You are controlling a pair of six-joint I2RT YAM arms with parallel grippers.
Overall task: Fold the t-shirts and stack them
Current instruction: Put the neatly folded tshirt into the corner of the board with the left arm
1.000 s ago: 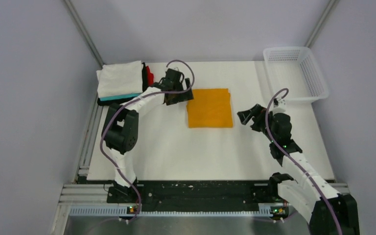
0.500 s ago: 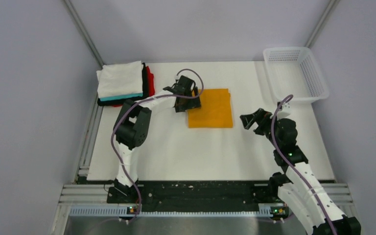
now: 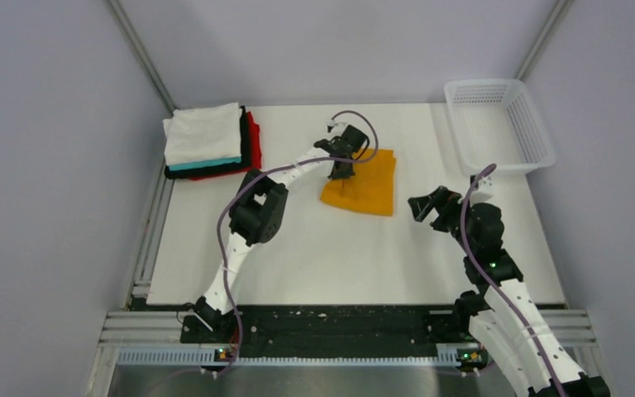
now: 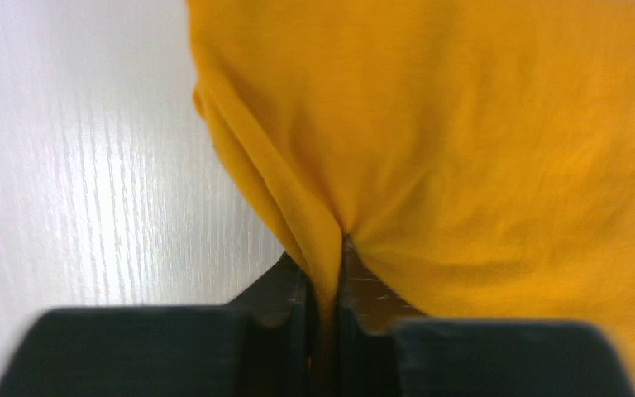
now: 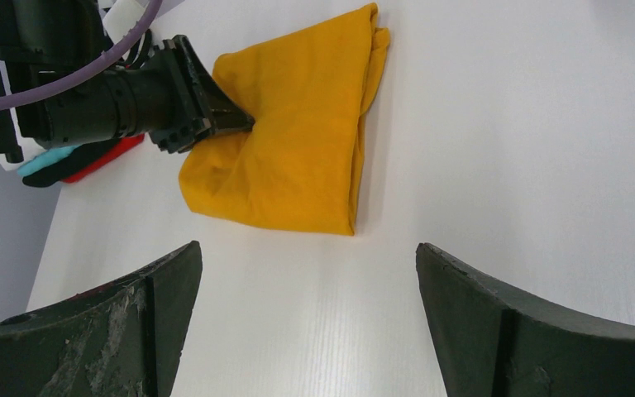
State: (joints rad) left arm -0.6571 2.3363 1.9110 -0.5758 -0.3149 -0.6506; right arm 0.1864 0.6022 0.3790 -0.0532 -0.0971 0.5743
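The orange-yellow t-shirt (image 3: 365,186) lies folded mid-table, its left edge bunched and pulled up off the surface. My left gripper (image 3: 341,169) is shut on that left edge; in the left wrist view a fold of the orange cloth (image 4: 479,149) is pinched between the closed jaws of the left gripper (image 4: 328,277). The right wrist view shows the same orange shirt (image 5: 298,157), with the left gripper (image 5: 236,126) biting into it. My right gripper (image 3: 424,203) hovers open just right of the shirt, and nothing sits between the right gripper (image 5: 307,252) jaws. A stack of folded t-shirts (image 3: 204,134), white on top with teal, black and red under it, sits at the back left.
A white mesh basket (image 3: 539,136) stands at the back right corner. Bare white table (image 3: 339,256) stretches in front of the orange shirt. The left arm's purple cable (image 3: 355,120) loops above the shirt's far edge.
My left gripper slid right from beside the stack onto the orange shirt's left edge and shut on it, bunching and skewing the shirt. The right arm barely shifted.
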